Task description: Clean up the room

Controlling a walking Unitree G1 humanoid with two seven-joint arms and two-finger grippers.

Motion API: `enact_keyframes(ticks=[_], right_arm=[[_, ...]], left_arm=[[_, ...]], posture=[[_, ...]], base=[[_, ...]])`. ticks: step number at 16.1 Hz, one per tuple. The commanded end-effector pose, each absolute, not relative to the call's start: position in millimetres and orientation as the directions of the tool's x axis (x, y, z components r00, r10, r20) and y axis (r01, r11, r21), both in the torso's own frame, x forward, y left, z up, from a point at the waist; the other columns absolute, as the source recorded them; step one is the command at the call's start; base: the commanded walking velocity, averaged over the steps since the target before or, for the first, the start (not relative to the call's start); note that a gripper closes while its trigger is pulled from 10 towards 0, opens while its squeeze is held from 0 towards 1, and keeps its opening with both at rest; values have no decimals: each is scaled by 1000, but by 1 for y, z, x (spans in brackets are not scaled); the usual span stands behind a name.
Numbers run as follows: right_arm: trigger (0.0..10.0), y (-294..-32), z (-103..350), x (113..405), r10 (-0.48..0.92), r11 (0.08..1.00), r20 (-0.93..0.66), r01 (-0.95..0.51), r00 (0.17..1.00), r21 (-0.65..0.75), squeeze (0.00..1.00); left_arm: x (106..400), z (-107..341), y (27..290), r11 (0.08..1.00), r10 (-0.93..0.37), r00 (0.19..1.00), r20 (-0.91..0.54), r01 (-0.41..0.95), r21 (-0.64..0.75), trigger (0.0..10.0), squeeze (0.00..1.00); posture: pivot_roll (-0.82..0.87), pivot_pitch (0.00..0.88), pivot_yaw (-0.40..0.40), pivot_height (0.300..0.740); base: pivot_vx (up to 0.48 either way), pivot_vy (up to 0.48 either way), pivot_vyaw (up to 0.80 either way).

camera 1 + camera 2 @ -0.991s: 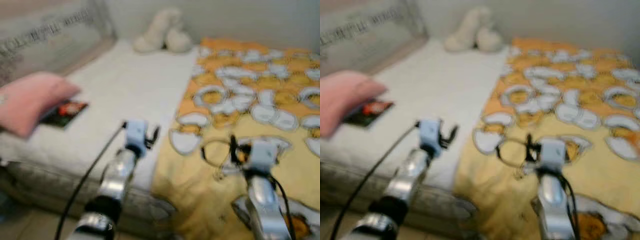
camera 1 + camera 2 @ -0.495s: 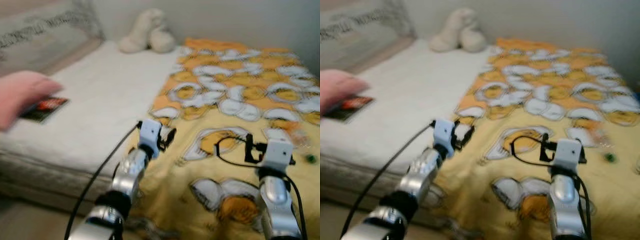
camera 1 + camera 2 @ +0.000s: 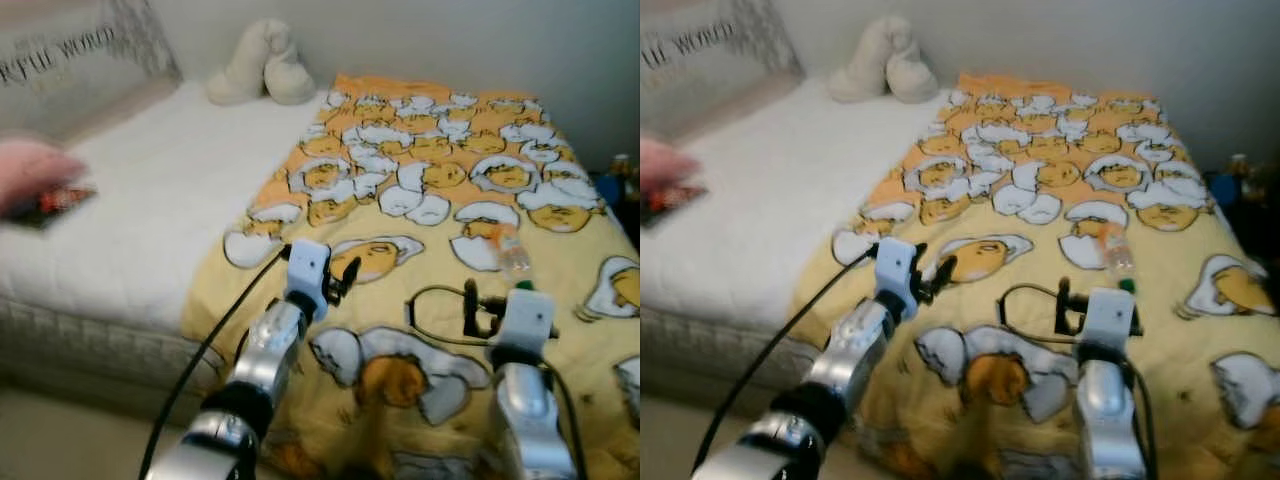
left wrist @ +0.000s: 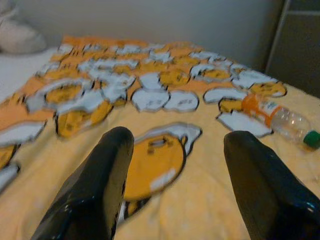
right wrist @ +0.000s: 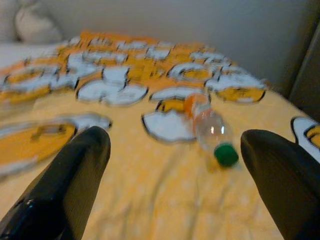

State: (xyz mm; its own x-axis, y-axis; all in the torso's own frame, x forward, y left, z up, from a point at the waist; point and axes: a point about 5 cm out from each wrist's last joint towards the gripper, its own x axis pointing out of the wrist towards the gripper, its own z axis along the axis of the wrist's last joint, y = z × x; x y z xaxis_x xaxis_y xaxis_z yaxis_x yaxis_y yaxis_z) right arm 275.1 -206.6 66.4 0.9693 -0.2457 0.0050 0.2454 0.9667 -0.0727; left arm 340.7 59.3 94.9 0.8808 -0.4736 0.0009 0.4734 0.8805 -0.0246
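Approach step: left gripper (image 4: 172, 180) and right gripper (image 5: 175, 185) spread, empty; next, reach bottle (image 3: 511, 252) at frame centre-right.

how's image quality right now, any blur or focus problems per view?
Left and right eye views: mildly soft, but the blanket print and the plastic bottle read fine; the pink pillow at the edge smears. Left wrist view: the near fingers are fairly crisp, background soft. Right wrist view: blurriest, with the fingers and bottle both fuzzy. Lighting is even, with no glare.
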Motion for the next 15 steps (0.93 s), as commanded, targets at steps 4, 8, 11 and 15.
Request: enact_keyframes(ticks=[4,8,11,15], right_arm=[[10000,-204,70,278,-213,973,22,214,977,-90,0],[10000,-200,68,281,-186,978,3,186,982,-91,0],[10000,-197,66,280,-169,981,-4,168,986,-98,0],[10000,-193,65,279,-156,982,-3,155,988,-105,0]], left_arm=[[344,98,64,886,-463,886,8,463,-5,10000,0],[344,94,65,896,-433,901,-26,433,99,10000,0],[347,90,69,916,-385,921,-58,389,99,10000,0],[352,88,83,955,-294,952,-90,296,6,10000,0]], posture=[[10,0,67,740],[13,0,53,740],[8,0,55,740],[4,0,59,740]], base=[[0,-433,0],[0,-323,-186],[0,0,-688],[187,149,-345]])
